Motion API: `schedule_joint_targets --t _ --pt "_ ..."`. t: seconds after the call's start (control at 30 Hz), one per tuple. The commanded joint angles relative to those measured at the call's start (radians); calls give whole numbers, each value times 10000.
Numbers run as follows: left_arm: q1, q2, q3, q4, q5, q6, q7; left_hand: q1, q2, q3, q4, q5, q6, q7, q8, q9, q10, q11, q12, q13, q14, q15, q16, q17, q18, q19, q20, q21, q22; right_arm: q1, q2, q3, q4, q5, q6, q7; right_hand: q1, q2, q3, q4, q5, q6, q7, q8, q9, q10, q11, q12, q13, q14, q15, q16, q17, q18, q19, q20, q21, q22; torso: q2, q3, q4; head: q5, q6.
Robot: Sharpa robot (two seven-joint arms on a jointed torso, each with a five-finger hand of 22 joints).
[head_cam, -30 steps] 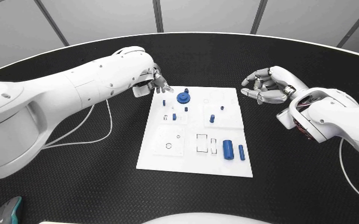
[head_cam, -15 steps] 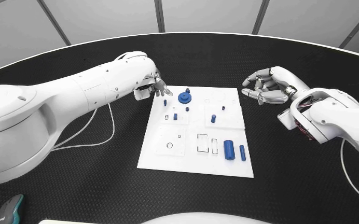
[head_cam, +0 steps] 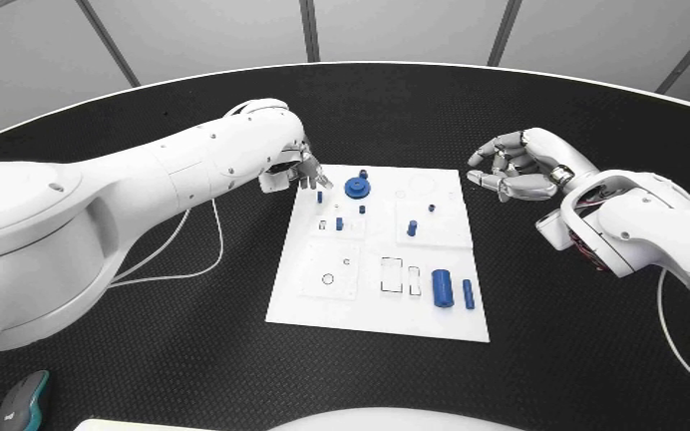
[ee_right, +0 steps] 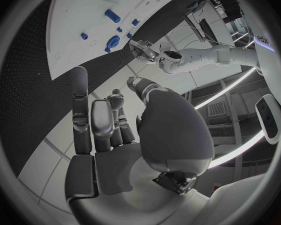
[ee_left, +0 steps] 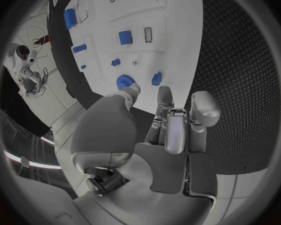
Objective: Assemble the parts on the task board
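Start from the round blue knob (head_cam: pixel 354 189): you find it near the upper left of the white board (head_cam: pixel 432 321) in the head view, lying out of its seat, with a small blue peg (head_cam: pixel 365 173) just above it and two more short blue pegs (head_cam: pixel 339 222) below it towards the board's middle. Two longer blue cylinders (head_cam: pixel 443 286) lie side by side at the board's lower right, their long axes running up and down the frame, parallel to the board's long edge.

The relation that matters for you is this: the knob lies to the right of the left robot hand (head_cam: pixel 298 169) in the head view, just past its fingertips. That robot hand hovers over the board's upper left corner, fingers apart and pointing down and rightward at the knob, holding nothing. In the left wrist view you see the same thing, with the fingers (ee_left: pixel 176 130) spread and the knob (ee_left: pixel 124 81) just beyond the thumb tip.

The right robot hand (head_cam: pixel 517 169) sits off the board's upper right corner, over the black surface (head_cam: pixel 172 351), well apart from the knob. Its fingers look curled inward with nothing in them in the head view, while the right wrist view shows them straighter (ee_right: pixel 100 127), and they are in fact part open.

By my judgement the left robot hand is the nearer one, and any reach for the knob is a short move rightward.
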Motion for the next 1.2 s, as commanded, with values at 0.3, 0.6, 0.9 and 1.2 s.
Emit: schedule_joint_targets --t 0.3,0.6,0.9,1.2 --pt "-61 136 -1 -193 -3 170 -24 56 190 -23 8 -34 76 -8 -4 -64 23 -5 24 -14 688 37 59 1624 143 29 3 77 19 0 5 0 21 0 1 -1 48 -34 34 3 52 -73 -9 34 -9 -22 -12 -63 -6 42 -37 -45 3 142 27 9 -45 -8 6 -6 5 17 -18" --pt "-94 231 -2 -250 0 178 29 121 358 67 2 -33 168 -18 16 -171 66 -15 95 43 702 30 87 1662 133 46 4 116 72 0 4 0 34 0 3 -3 48 -34 34 3 52 -73 -9 34 -9 -22 -12 -63 -6 42 -37 -45 3 142 27 9 -45 -8 -2 -3 3 2 -41" --pt "-105 279 -3 -312 3 248 35 229 520 217 -11 -32 308 -43 54 -304 148 -39 187 113 734 11 141 1740 117 83 2 188 168 0 0 0 48 0 3 -7 48 -34 34 3 52 -73 -9 34 -9 -22 -12 -63 -6 42 -37 -45 3 142 27 9 -45 -8 0 -5 0 -25 -78" --pt "-109 293 -4 -415 3 293 -20 304 591 316 -17 -33 386 -62 80 -370 203 -57 249 173 741 -2 152 1753 108 106 -6 231 225 1 -14 0 63 0 3 -16 48 -34 34 3 52 -73 -9 34 -9 -22 -12 -63 -6 42 -37 -45 3 142 27 9 -45 -8 -2 -2 9 -35 -102"
